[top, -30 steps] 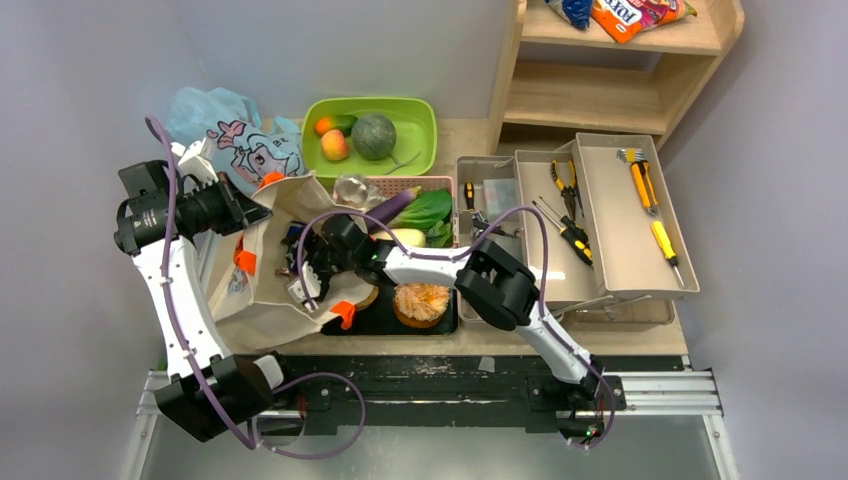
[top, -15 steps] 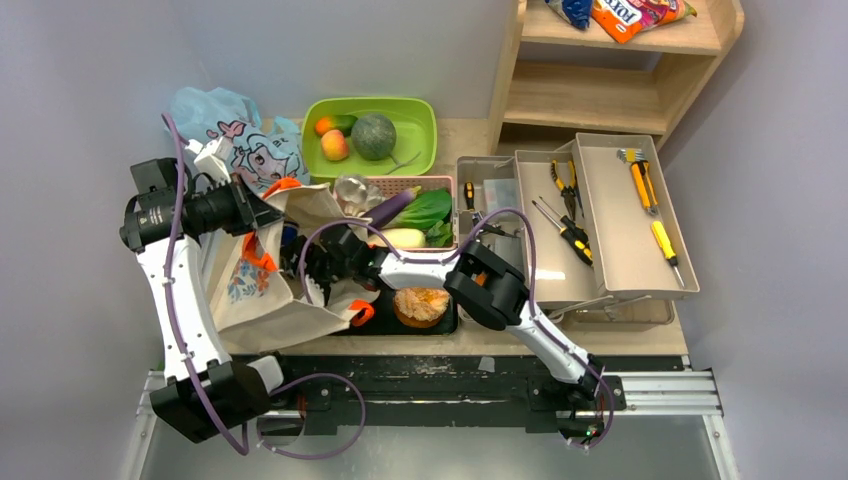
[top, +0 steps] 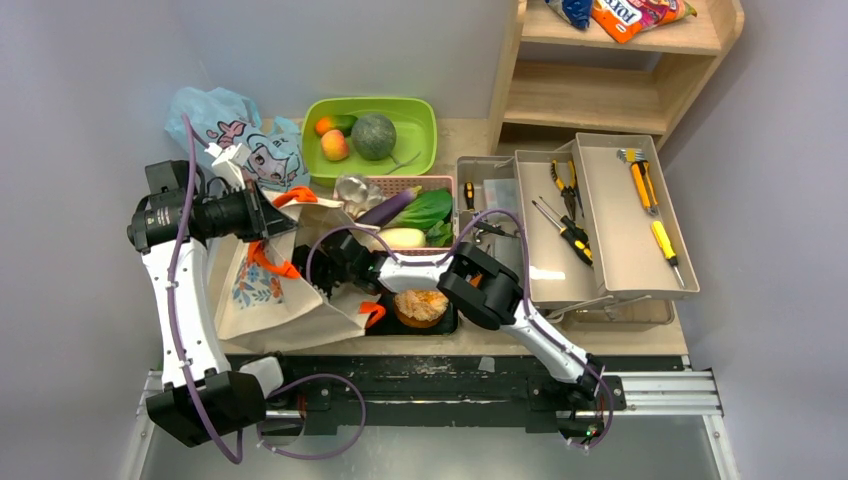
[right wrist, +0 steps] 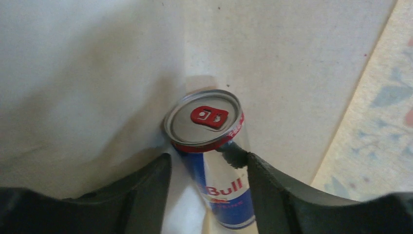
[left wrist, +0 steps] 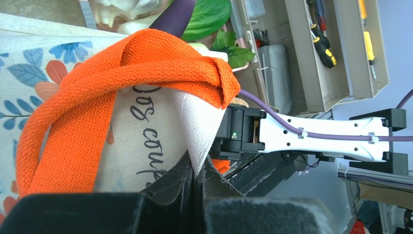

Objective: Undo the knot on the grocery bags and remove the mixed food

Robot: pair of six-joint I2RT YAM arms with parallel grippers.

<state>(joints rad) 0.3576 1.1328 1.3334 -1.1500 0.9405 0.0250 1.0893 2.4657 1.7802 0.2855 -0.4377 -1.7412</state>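
Aluminium drink can, blue and silver with a red tab, is lying deep inside the canvas tote, its lid pointing toward the right wrist camera and pale cloth surrounding it. Right pincer is reaching in through the tote's mouth with its fingers spread to either side of the can and hugging it closely. Whether they are already squeezing it I cannot tell. Left pincer is pressing together on the tote's canvas rim, just below the orange handle, holding the mouth up and open for the other arm.

Around the tote, much of the food is already sitting out. Pastry is resting on the black tray beside the tote. Eggplant, leafy greens and radish are lying in the pink basket behind it. Melon and peach are sitting in the green tub at the back of the desk. Blue plastic bag is lying slack and crumpled at the back left corner. Its knot is not showing, so the bag is looking untied and emptied, though that is only my reading.

Judging by this, the job is nearing its end. The can is looking like the item in hand, and anything else hiding in the tote's folds is not showing.
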